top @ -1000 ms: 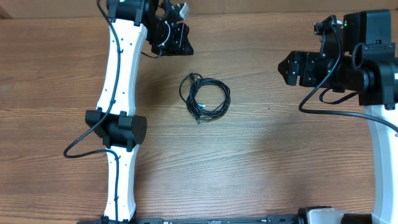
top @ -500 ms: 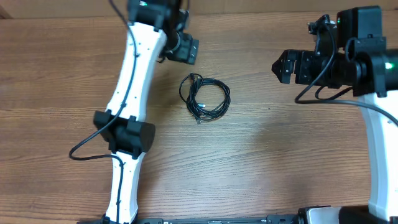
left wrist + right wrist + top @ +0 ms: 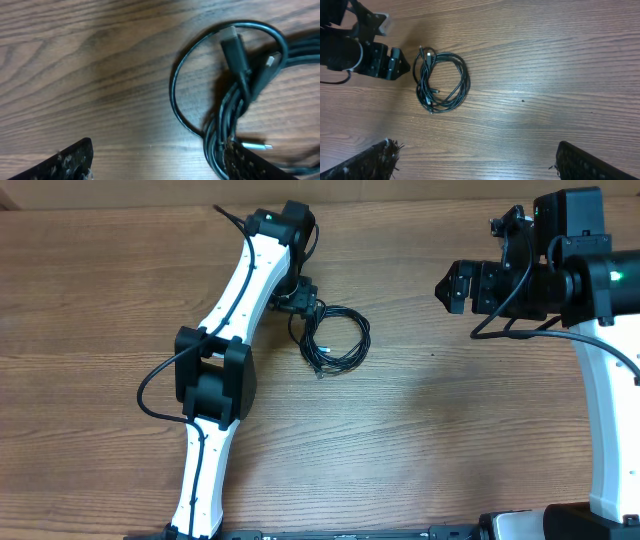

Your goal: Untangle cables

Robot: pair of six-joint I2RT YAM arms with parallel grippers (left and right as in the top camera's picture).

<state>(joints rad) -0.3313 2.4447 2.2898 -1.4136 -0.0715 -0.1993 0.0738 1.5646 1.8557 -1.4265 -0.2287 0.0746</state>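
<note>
The cables (image 3: 318, 348) lie on the wooden table as a small coil of thin black cords, with plug ends at its left side. My left gripper (image 3: 304, 304) hovers low at the coil's upper left edge, open. In the left wrist view its fingers stand wide apart around bare wood (image 3: 162, 167); the right finger (image 3: 260, 167) lies over the edge of the cables (image 3: 235, 105), beside a silvery plug tip (image 3: 255, 146). My right gripper (image 3: 447, 287) is open, high at the far right, well away. Its wrist view shows the cables (image 3: 424, 85) and the left gripper (image 3: 395, 62) in the distance, its own gripper (image 3: 480, 167) holding nothing.
The left arm's white links (image 3: 230, 310) reach diagonally from the table's front edge to the coil. The right arm's black body (image 3: 560, 270) and its thicker wires occupy the back right corner. Bare wood surrounds the coil.
My left arm has swung from the table's back edge down to the coil's upper left, and its jaws have opened. The right gripper shifted slightly left and opened a bit wider.
</note>
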